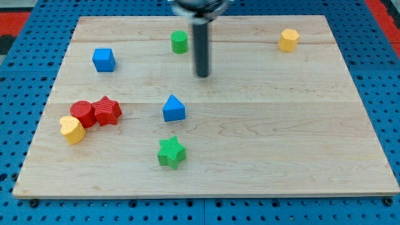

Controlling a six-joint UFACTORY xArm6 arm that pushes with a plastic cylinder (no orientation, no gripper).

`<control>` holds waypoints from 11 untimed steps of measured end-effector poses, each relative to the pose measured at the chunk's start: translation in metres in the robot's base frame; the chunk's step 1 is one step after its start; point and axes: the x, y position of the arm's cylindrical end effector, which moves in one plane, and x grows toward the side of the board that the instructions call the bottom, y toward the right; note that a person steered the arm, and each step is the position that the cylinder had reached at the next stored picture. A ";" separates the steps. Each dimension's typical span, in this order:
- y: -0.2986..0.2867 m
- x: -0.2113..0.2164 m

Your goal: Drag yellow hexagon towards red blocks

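The yellow hexagon [288, 40] sits near the board's top right corner. The red cylinder [82, 114] and the red star [107, 110] sit side by side, touching, at the view's left. My tip [202, 75] is in the upper middle of the board, far to the left of the yellow hexagon and just right of and below the green cylinder [179, 42]. It touches no block.
A yellow heart [72, 129] touches the red cylinder at its lower left. A blue cube [104, 60] is at the upper left. A blue triangle [174, 109] is mid-board, a green star [171, 152] below it. The wooden board [281, 137] lies on a blue pegboard.
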 end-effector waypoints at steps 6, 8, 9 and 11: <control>0.120 -0.088; 0.068 -0.075; -0.002 -0.032; -0.038 -0.018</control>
